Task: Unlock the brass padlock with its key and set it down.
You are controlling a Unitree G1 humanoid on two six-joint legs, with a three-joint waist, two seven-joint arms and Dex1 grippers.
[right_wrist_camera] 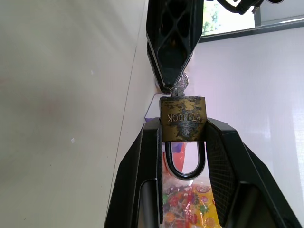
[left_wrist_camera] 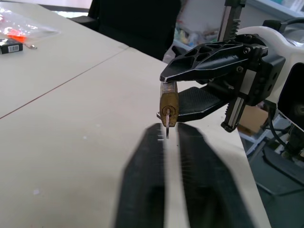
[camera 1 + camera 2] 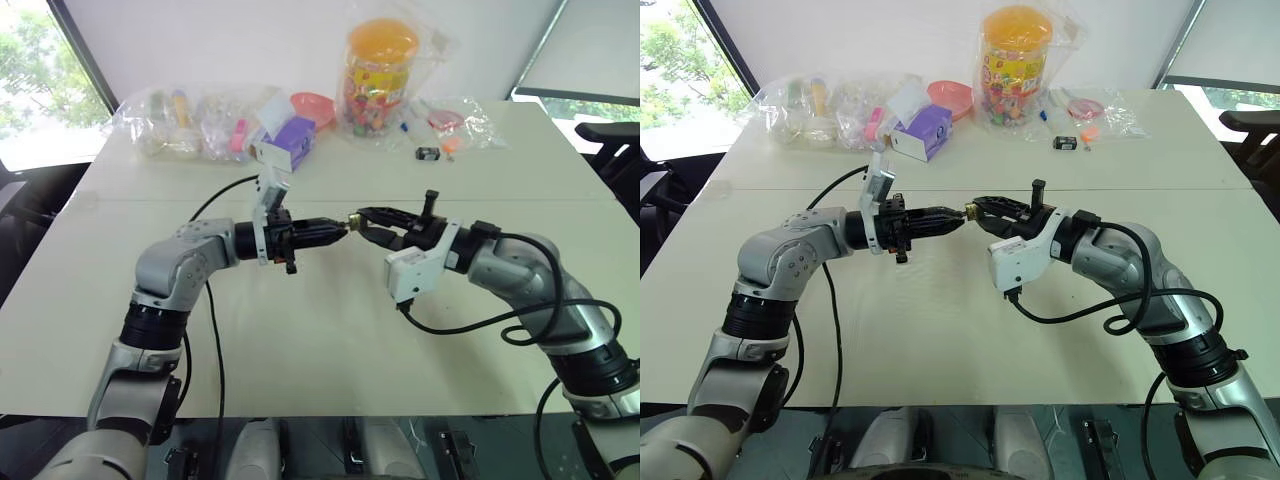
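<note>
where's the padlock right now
The padlock is held in the air above the middle of the table, pinched in the right hand, with the left hand closing on the key in its keyhole.

Looks like an office or meeting room used as a test space: large pale surface (image 3: 330, 330) made of joined tables, plain white wall, big windows (image 3: 40, 70) with dark frames and trees outside, a roller blind (image 3: 590, 45) at right, black chairs (image 3: 615, 150) at the sides. Bagged toys (image 3: 210, 125) and a candy jar (image 3: 380, 75) at the far edge.
</note>
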